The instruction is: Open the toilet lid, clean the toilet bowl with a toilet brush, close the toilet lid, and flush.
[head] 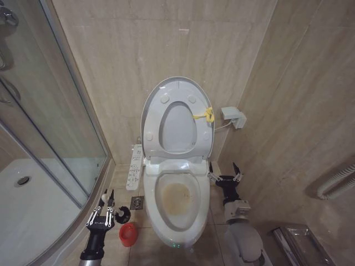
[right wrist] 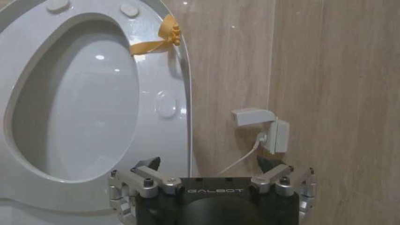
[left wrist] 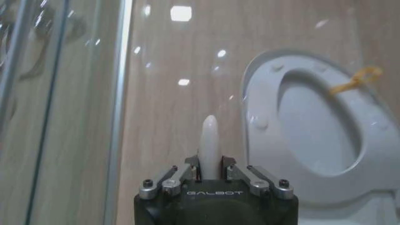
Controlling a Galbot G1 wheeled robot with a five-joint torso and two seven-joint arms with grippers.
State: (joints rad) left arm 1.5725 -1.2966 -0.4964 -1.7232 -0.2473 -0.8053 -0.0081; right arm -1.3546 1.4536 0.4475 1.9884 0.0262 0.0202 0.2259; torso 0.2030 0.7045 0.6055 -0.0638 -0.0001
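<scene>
The toilet lid [head: 178, 88] is raised against the wall with the seat [head: 205, 136], and the stained toilet bowl [head: 178, 202] is exposed below. The toilet brush [head: 119, 212] is held by its white handle in the clenched left gripper [head: 105, 209], at the left of the bowl, with the dark head just above the red holder cup [head: 128, 233] on the floor. The right gripper [head: 224, 174] is kept spread wide and empty beside the right rim of the bowl.

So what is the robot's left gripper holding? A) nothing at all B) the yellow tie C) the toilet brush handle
C: the left gripper is shut on the toilet brush by its white handle, over the red holder cup on the floor.
</scene>
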